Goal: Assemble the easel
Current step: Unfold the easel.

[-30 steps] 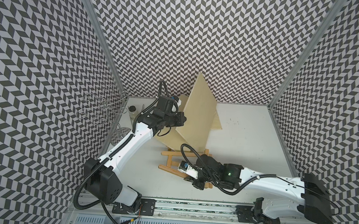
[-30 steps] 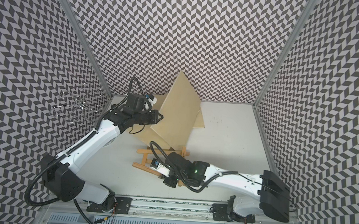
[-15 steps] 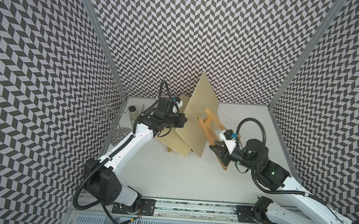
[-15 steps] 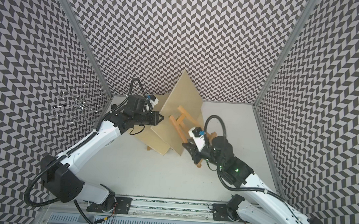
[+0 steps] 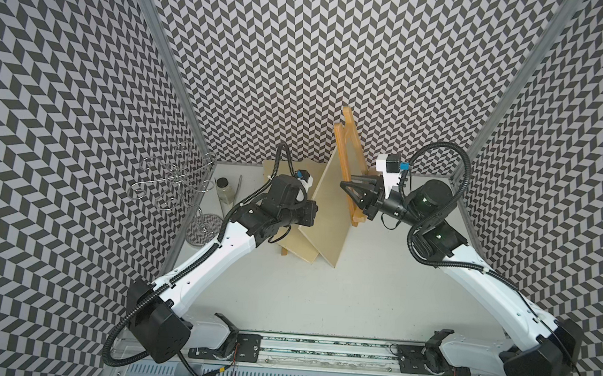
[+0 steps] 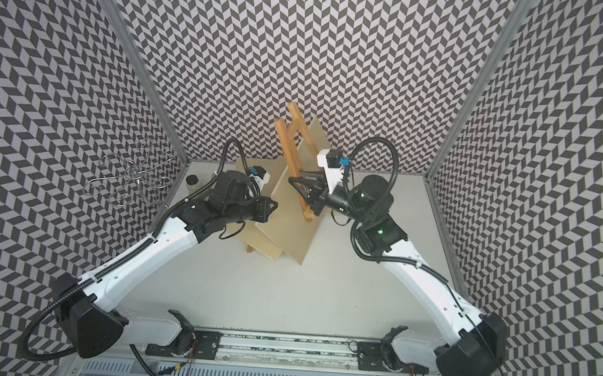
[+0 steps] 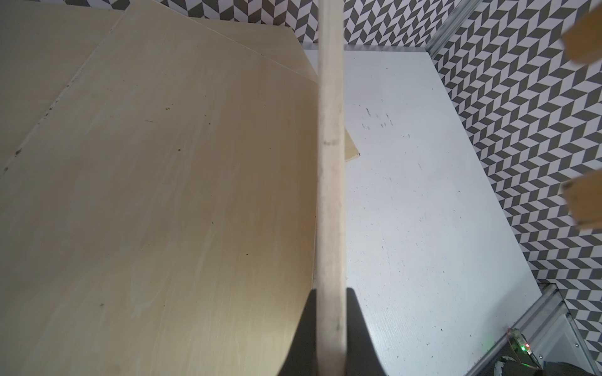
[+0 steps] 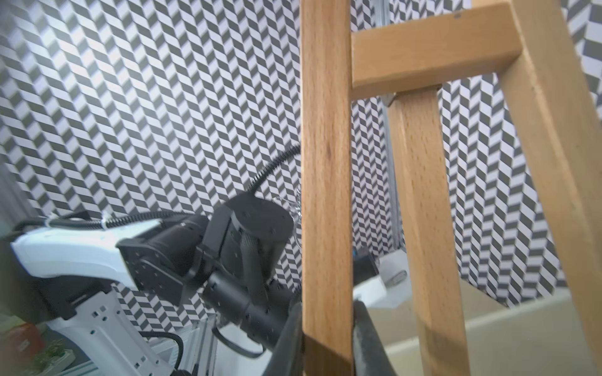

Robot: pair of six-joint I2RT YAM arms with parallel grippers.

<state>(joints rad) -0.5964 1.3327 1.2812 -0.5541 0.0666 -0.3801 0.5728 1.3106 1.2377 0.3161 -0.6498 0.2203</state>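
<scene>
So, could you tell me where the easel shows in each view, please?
Both top views: easel held up, centre back, by the board.
Left wrist: likely its two blurred ends, past the board's edge.
Right wrist: fills the right half, one leg between the jaws.
Shared landmark: the board.

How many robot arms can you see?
2. The left arm has its jaws shut on the edge of a pale board. The right arm grips one leg of the wooden easel frame, beside that board. No others seem hidden.
</scene>
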